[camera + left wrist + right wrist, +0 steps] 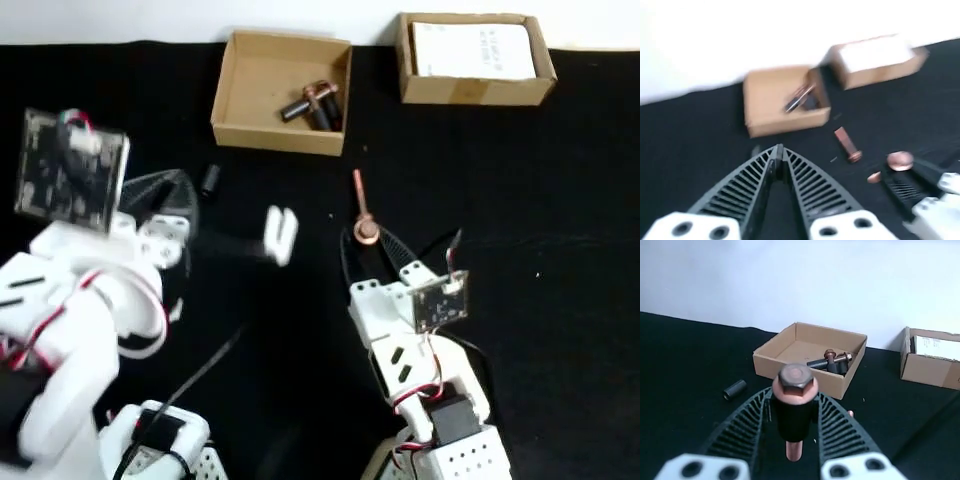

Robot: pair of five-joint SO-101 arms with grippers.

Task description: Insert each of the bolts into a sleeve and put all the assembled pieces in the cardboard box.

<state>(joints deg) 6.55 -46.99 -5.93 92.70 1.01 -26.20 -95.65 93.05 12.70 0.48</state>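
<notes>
My right gripper (794,412) is shut on an assembled piece, a copper bolt (796,379) standing in a black sleeve (792,419). From above, this right gripper (366,236) sits mid-table with the bolt head (367,233) showing. Just beyond it a loose copper bolt (358,192) lies on the cloth. A loose black sleeve (210,180) lies left of that, in front of the cardboard box (235,95), which holds assembled pieces (315,105). My left gripper (777,151) is shut with nothing in it, beside the loose sleeve and facing the box (765,105).
A second cardboard box (475,90) with white paper inside stands at the back right. Black cloth covers the table (560,250). Both arm bases and their cables fill the near edge.
</notes>
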